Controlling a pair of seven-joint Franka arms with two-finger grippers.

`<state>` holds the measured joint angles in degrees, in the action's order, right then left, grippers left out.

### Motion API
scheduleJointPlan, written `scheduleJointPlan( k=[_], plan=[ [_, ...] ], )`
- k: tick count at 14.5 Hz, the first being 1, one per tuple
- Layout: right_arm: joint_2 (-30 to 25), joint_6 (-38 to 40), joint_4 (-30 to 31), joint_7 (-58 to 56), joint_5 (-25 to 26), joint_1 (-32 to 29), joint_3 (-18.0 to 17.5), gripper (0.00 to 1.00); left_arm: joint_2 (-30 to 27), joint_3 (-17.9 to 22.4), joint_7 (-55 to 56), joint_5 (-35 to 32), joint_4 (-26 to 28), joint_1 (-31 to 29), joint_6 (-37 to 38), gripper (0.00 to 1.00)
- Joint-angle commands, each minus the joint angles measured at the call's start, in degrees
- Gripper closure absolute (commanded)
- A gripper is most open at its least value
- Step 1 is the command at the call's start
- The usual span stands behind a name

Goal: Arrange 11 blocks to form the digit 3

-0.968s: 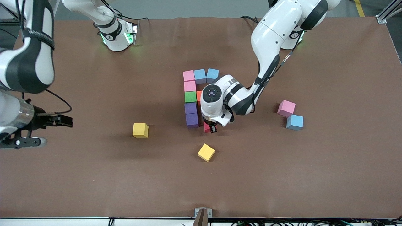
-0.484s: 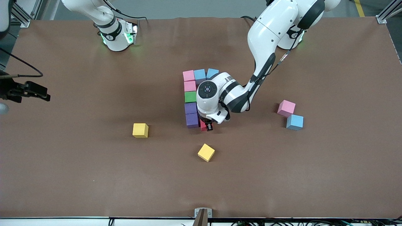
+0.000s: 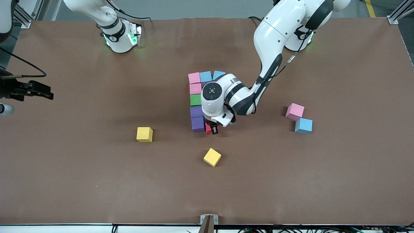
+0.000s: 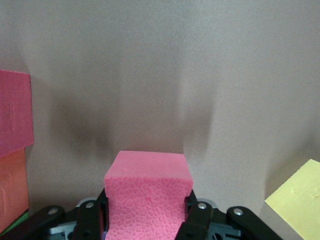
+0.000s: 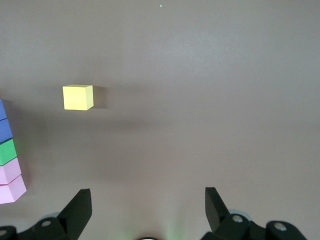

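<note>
Brown table (image 3: 97,181); pink (image 3: 194,78), light blue (image 3: 206,76), green (image 3: 195,100), purple (image 3: 197,124), red (image 4: 148,192) and yellow cubes (image 3: 144,134); white arms.

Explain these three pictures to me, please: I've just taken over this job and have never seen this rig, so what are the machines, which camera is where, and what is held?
Two white robot arms work at a brown table. The wide picture looks down from across the table; the other two come from cameras on each arm's wrist. The left gripper is shut on a red block, low beside the purple block at the end of a column of coloured blocks. The right gripper is open, holding nothing, and waits high over the table's edge at its own end. Loose on the table: two yellow cubes, and a pink block touching a light blue block toward the left arm's end.
</note>
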<state>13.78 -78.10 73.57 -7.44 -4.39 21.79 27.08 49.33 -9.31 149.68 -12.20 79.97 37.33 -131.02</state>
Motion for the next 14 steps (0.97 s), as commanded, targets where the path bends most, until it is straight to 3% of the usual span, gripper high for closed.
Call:
scheduleJointPlan(
  k=[1,11,13,14],
  plan=[
    [-0.42,-0.38,1.13,-0.55,2.18,0.19,-0.53,0.0,4.11,-0.62,1.58,0.95,-0.69,1.6,-2.04,0.62],
    [1.34,-0.64,0.79,-0.47,2.37,1.5,-0.45,0.0,3.84,-0.53,1.58,0.86,0.1,1.95,-1.96,0.62],
    [1.34,-0.56,-1.05,-0.29,2.1,0.89,-0.45,0.0,3.58,-0.53,1.58,0.6,0.1,1.87,-1.96,0.58],
    [1.25,-0.56,-1.93,-0.12,2.1,0.89,-0.45,0.0,3.23,-0.53,1.41,0.34,0.1,1.69,-1.96,0.49]
  ],
)
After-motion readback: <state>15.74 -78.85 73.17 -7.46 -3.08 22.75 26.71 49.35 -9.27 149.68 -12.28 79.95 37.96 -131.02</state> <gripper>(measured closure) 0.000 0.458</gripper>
